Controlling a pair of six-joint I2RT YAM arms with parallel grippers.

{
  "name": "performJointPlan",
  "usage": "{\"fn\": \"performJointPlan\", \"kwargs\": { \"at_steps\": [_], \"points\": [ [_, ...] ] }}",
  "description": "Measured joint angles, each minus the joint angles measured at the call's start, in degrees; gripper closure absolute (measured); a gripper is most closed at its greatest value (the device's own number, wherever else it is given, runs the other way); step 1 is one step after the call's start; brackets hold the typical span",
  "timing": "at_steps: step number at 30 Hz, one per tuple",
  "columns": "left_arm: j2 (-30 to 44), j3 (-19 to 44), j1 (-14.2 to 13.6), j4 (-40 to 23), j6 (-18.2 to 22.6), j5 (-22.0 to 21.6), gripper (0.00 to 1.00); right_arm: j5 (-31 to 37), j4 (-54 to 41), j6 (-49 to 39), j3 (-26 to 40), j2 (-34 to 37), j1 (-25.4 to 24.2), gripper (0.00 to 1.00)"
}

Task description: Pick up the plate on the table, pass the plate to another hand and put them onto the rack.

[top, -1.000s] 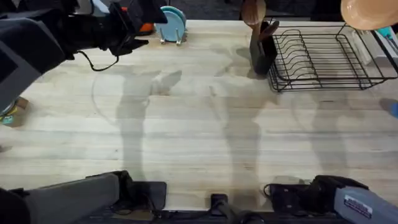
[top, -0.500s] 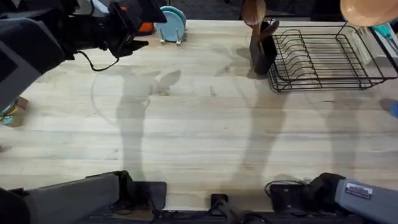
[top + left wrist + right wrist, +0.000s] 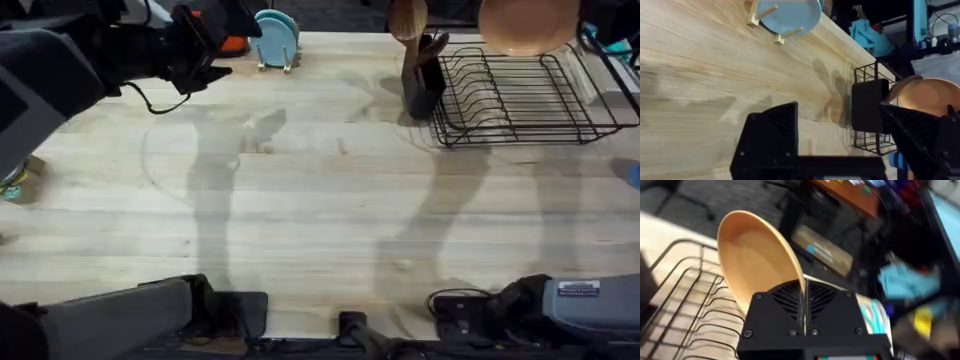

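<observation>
Overhead, the light wood butcher-block table (image 3: 320, 210) carries the black wire dish rack (image 3: 520, 95) at its far right. Above the rack's back edge, the round tan-orange plate (image 3: 528, 25) is pinched by its rim in the right gripper (image 3: 804, 311). The left gripper (image 3: 840, 135) hovers with fingers wide apart, empty. No legible writing.

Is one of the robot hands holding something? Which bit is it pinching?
Yes. The right gripper is pinching the plate by its rim, holding it on edge above the rack. The left gripper is open and holds nothing.
</observation>
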Motion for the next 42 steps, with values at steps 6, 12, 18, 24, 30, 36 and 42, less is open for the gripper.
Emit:
{"fn": "performJointPlan", "kwargs": {
  "at_steps": [6,12,18,24,30,36,42],
  "points": [
    [0.01,0.00,0.00,0.00,-0.02,-1.48,0.007,-6.31,3.99,-8.14,0.02,2.77,0.00,0.971],
    [0.01,0.00,0.00,0.00,-0.02,-1.74,0.007,-7.78,4.36,-18.04,0.02,3.47,0.76,0.971],
    [0.00,0.00,0.00,0.00,-0.02,-2.68,0.007,-8.41,4.46,-23.47,0.02,3.65,2.63,0.971],
    [0.01,0.00,0.00,0.00,-0.02,-3.00,0.008,-8.58,4.59,-25.05,0.04,6.08,2.73,0.971],
    [0.00,0.00,0.00,-0.17,-0.02,-3.03,0.007,-8.59,4.39,-27.02,0.04,7.53,2.73,0.971],
    [0.00,0.00,0.00,-0.17,-0.02,-3.22,0.006,-8.61,4.59,-28.00,0.04,8.10,2.73,0.971],
    [0.00,0.00,0.00,-0.17,-0.04,-3.22,0.007,-8.24,4.74,-28.45,0.39,13.52,2.73,0.971]
  ]
}}
